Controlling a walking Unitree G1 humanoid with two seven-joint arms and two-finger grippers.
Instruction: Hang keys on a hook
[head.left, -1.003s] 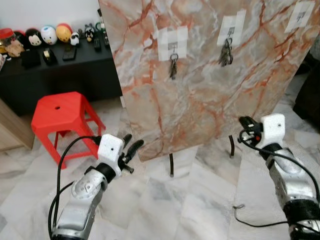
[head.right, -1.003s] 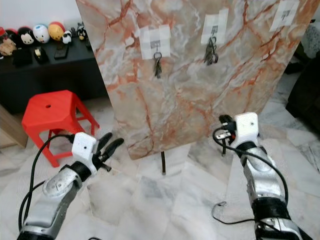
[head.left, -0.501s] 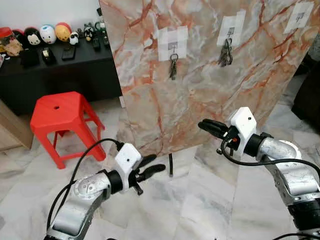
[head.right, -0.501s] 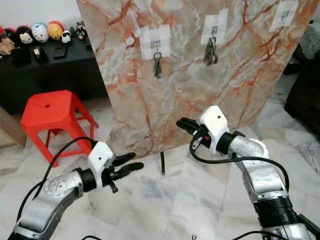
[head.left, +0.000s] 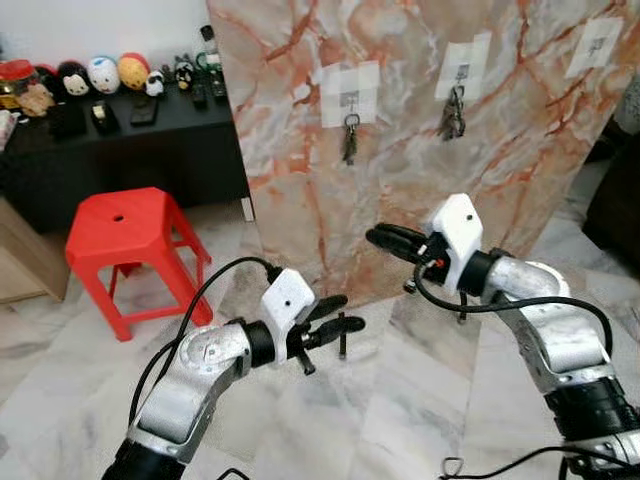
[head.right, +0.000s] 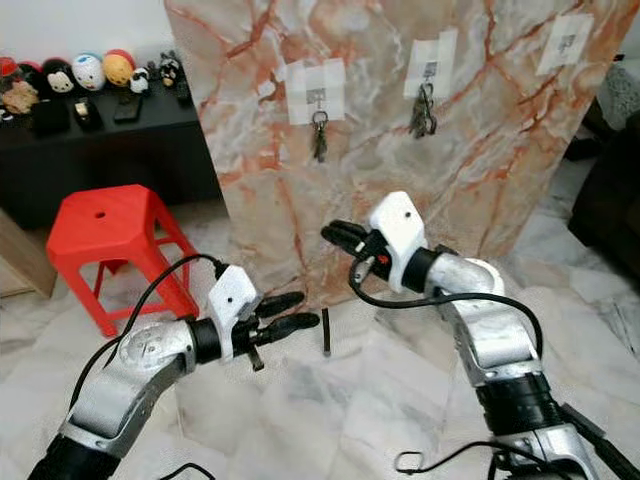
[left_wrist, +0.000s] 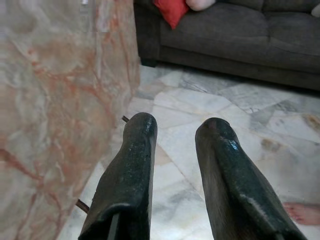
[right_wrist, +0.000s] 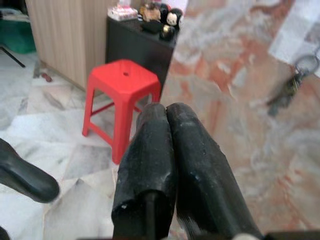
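Swung inward since half a second back, both arms: left gripper (head.left: 338, 316) now further forward and toward the middle, low over the marble floor (head.left: 420, 400), fingers parted and empty; right gripper (head.left: 385, 237) raised and reaching left across the board's front, fingers pressed together, nothing seen between them. Beyond, leaning marble board (head.left: 400, 160), with one bunch of keys (head.left: 349, 140) on the left hook and a second bunch (head.left: 452, 115) on the middle hook; third hook (head.left: 602, 38) at far right looks bare. Probably light, hard, jangly and slippery, free to swing; best pinched at the ring, not the blades. Off left, red stool (head.left: 125, 232).
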